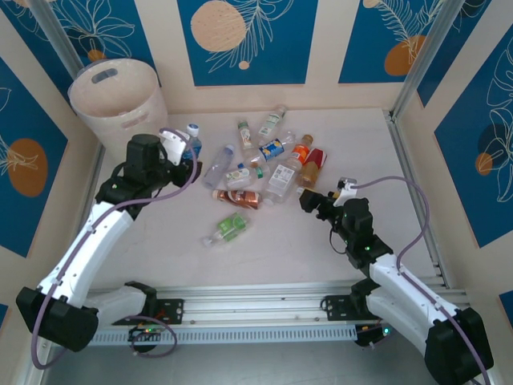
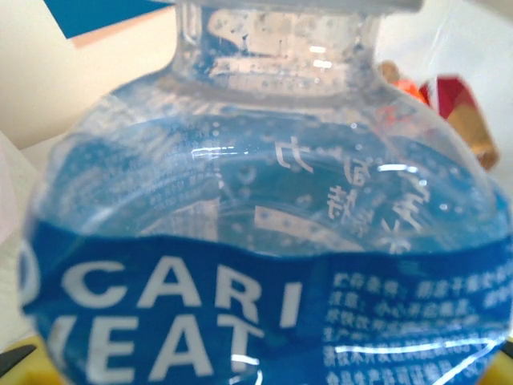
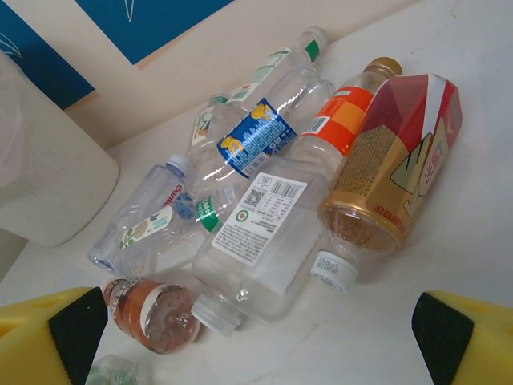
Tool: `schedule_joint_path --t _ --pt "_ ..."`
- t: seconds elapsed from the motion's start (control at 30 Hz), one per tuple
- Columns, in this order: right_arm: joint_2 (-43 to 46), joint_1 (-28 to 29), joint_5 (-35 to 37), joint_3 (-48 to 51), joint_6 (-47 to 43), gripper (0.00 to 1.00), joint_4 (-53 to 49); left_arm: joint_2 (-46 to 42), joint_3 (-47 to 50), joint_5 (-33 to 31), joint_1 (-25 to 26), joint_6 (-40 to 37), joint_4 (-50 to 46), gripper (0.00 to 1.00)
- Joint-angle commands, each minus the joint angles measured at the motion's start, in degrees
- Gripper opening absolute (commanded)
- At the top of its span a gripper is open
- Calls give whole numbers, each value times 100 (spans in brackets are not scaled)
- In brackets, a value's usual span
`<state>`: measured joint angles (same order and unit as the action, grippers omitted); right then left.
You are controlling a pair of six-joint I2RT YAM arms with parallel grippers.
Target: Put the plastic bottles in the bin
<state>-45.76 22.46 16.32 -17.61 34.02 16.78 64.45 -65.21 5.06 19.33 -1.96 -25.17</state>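
Looks like a robotics lab test cell: a left arm (image 1: 86, 241) and a right arm (image 1: 409, 290) bolted to an aluminium rail (image 1: 264, 309) at the near edge of a white table (image 1: 272, 257), boxed in by cream walls (image 1: 160, 48) carrying printed blue leaf panels (image 1: 276, 44), with metal posts (image 1: 418, 72) in the corners.

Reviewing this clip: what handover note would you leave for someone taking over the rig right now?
Left gripper: closed around a blue-label bottle, close to the bin.
Right gripper: open and empty, facing the pile of bottles lying mid-table.
A green-label bottle lies apart from the pile, nearer the arms.
Done: one bottle gripped; from above I see none in the bin.
Left: drop this bottle in the bin, then clear all the rest.
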Motion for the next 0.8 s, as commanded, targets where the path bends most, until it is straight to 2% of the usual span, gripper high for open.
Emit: schedule_joint_path --t 0.0,0.17,0.37,0.57,0.77 --pt "-154 -22 24 -351 43 100 550 -105 -18 372 -43 1027 1254 0" --pt "-356 -24 -351 -544 -337 100 843 -81 -382 454 -43 1596 1626 0" --pt "-566 -22 -1346 -1172 -1281 100 452 146 -1266 -50 -44 1885 1390 0" --pt "-889 31 -1662 -1468 -1335 100 502 742 -2136 -1401 -51 2144 1065 0" --pt "-1092 114 -1649 -1490 -1284 100 573 1391 -3178 -2136 -192 1658 1328 0"
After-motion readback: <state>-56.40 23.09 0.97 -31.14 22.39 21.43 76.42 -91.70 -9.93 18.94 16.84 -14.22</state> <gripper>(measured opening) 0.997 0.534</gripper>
